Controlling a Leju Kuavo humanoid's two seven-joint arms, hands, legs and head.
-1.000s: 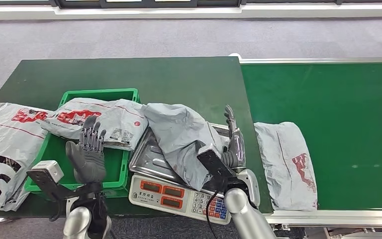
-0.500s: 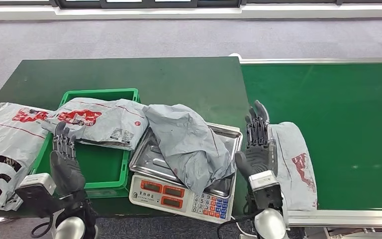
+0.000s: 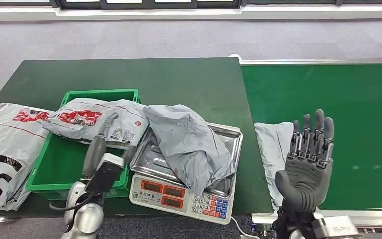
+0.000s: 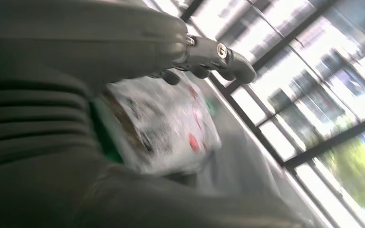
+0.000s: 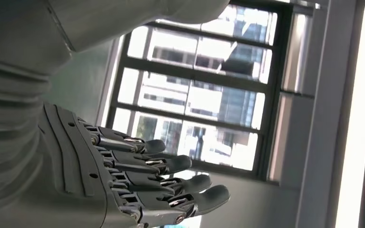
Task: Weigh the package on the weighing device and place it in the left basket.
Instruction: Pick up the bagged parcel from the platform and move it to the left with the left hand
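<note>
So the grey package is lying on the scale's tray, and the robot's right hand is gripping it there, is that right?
Not quite. The grey package does lie on the scale, but the right hand is not gripping it. The head view shows that hand raised over the conveyor belt, fingers spread, holding nothing, apart from the package.

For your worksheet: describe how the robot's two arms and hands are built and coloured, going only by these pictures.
Both arms are silver with rounded joints. The right hand has a grey palm, a thick grey thumb and darker segmented fingers with metal links. The left hand is grey too, behind a dark wrist block; a black cable loops beside that arm.
</note>
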